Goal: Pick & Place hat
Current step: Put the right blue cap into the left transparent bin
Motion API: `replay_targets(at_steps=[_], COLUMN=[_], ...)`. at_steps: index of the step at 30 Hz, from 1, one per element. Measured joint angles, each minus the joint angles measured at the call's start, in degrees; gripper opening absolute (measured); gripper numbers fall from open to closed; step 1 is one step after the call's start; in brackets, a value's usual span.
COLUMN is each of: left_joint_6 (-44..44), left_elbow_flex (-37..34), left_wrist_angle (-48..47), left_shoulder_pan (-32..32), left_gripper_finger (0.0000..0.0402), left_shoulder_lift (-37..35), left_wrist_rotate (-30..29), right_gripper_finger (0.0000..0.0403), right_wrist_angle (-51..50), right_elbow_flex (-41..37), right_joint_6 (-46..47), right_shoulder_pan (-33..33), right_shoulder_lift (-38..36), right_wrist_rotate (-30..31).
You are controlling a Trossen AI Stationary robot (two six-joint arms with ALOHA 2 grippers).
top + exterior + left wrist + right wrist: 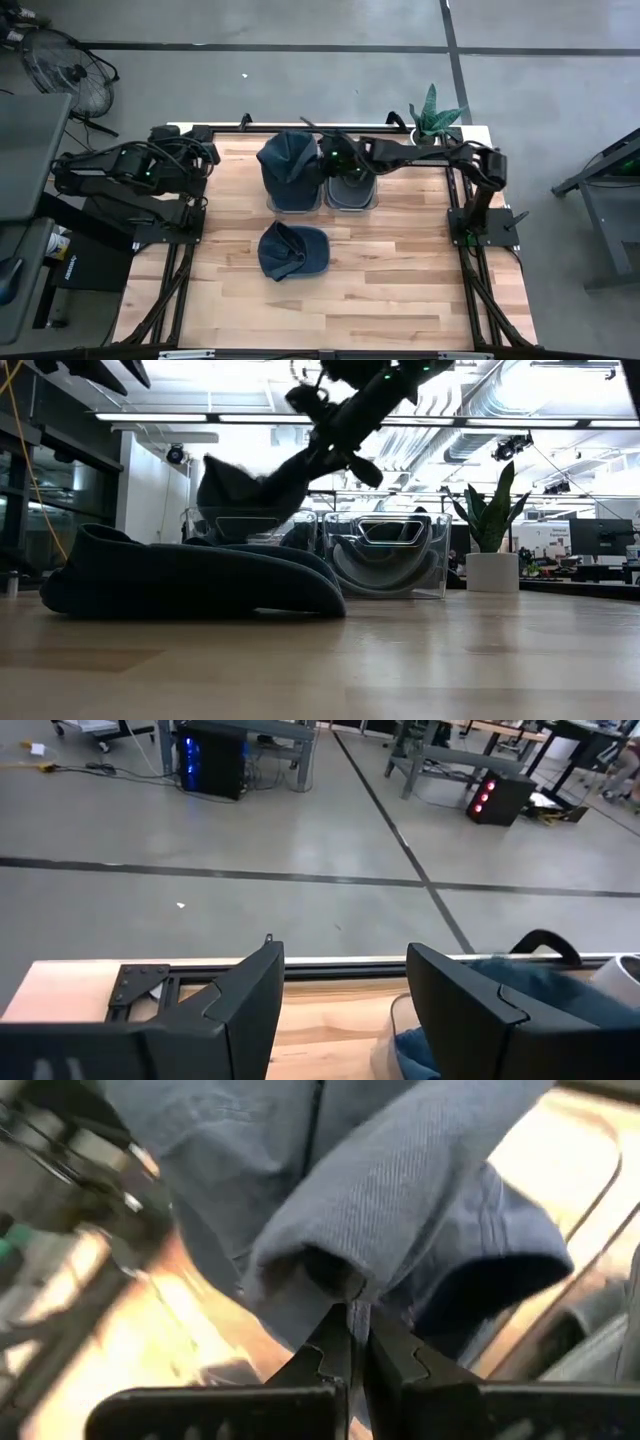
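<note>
Blue hat (288, 160) hangs pinched in right fingers (340, 1345) above left bin (293, 200).

Three hats: one (293, 250) lies on the surface (400, 290) near the middle, another hangs over the left bin, and a grey one is in the right bin. Two clear bins stand side by side at the far edge, left (293, 198) and right (351, 195). One potted plant (434, 115) sits at the far right corner. Two arms, each with one end effector: left (205, 155), right (325, 155).
</note>
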Motion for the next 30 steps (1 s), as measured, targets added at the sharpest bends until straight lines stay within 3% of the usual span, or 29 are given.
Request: replay_targets(at_steps=[5, 10, 19, 30], left_joint_6=[-0.1, -1.6, -2.3, -1.8], left_elbow_flex=[-2.0, -4.4, -5.5, -5.5], left_wrist_angle=[0.0, 0.2, 2.0, 5.1], left_shoulder_pan=[0.0, 0.0, 0.0, 0.0], left_gripper_finger=[0.0209, 0.0209, 0.0209, 0.0209], left_shoulder_lift=[-1.8, -2.8, -2.9, -2.9], left_wrist_rotate=[2.3, 4.8, 5.6, 6.1], right_gripper_finger=[0.0003, 0.0003, 0.0003, 0.0003], right_wrist_angle=[-3.8, -5.0, -11.0, -7.0], right_elbow_flex=[5.0, 4.3, 4.2, -0.2], right_joint_6=[2.3, 7.4, 7.0, 9.6], right_shoulder_pan=[0.0, -0.6, -1.1, -1.2], right_shoulder_lift=[3.6, 3.6, 3.7, 4.2], right_wrist_rotate=[-0.6, -2.5, -2.4, -5.3])
